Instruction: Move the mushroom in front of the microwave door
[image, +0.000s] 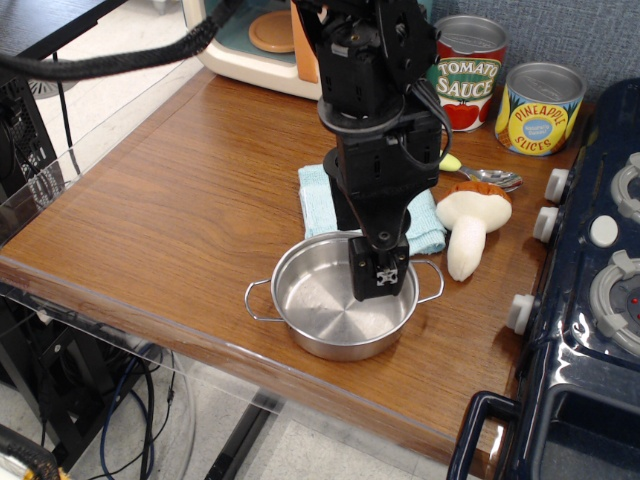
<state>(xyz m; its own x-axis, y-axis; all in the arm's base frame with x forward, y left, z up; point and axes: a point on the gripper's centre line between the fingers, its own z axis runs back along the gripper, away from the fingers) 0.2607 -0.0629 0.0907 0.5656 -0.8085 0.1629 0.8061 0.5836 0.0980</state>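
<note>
The mushroom (468, 228), with a brown cap and a cream stem, lies on its side on the wooden table, right of the steel pot and near the toy stove. The microwave door (268, 35) is at the far top edge, partly cut off by the picture's edge but mostly clear of the arm; its orange plate and orange handle (304, 52) show. My gripper (379, 272) hangs over the pot's inside, left of the mushroom and apart from it. One finger hides the other, so I cannot tell how the jaws stand. Nothing shows in it.
A steel pot (310, 330) with two handles sits at the front. A light blue cloth (318, 195) lies behind it. A spoon (492, 179) lies behind the mushroom. Tomato sauce can (470, 68) and pineapple can (540, 108) stand at the back right. A dark toy stove (590, 300) fills the right side.
</note>
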